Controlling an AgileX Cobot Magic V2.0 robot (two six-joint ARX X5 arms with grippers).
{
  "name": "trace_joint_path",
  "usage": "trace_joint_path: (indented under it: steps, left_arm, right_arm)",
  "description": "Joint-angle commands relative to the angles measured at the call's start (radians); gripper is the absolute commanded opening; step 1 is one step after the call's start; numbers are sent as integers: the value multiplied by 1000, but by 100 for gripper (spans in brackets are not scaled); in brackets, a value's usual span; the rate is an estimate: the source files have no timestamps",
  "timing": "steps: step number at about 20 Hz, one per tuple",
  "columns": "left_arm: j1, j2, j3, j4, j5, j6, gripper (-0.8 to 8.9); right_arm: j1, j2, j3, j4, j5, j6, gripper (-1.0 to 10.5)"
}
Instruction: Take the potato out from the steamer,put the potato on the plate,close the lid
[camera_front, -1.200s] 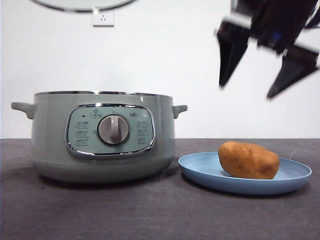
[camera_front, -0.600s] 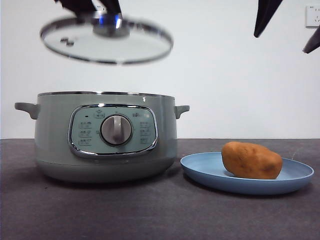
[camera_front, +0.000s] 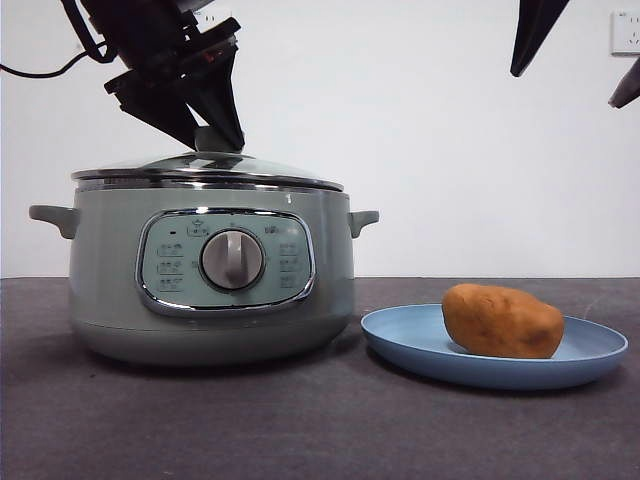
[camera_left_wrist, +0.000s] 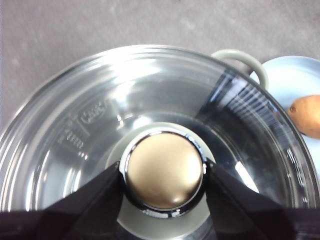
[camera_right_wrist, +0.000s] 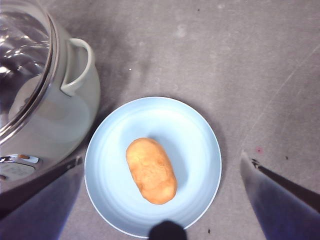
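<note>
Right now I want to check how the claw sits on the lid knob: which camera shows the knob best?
The left wrist view: the knob fills the centre, with the left claw shut on its sides. The front view shows only a sliver of it between dark jaws. The right wrist view shows only the lid's edge, not the knob.

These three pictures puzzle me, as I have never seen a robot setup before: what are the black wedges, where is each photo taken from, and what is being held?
It is a two-armed table robot; each black wedge pair is a pincer. One camera looks level across the table, and one sits on each wrist. The left pincer is shut on the round knob of the domed glass lid, which sits on the large pale sage-green steamer pot. The right pincer hangs open, high above the shallow light-blue plate. The orange-brown oval potato lies on that plate, beside the pot on the dark grey table.
</note>
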Motion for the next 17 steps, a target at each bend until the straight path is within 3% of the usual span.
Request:
trace_joint_path:
  steps: [1, 5, 8, 16, 17]
  left_arm:
    - [-1, 9, -47, -17, 12, -23, -9]
    - [-19, 9, -49, -11, 113, -49, -9]
    - [-35, 9, -49, -11, 23, -48, -9]
    - [-34, 10, -49, -12, -22, -50, 4]
    - [-34, 10, -49, -7, -21, -62, 61]
  right_arm:
    - [0, 0, -1, 2, 3, 18, 533]
    - [0, 0, -1, 2, 3, 24, 533]
    - [0, 0, -1, 2, 2, 25, 533]
    - [0, -1, -1, 2, -4, 25, 533]
    - [0, -1, -1, 2, -4, 25, 533]
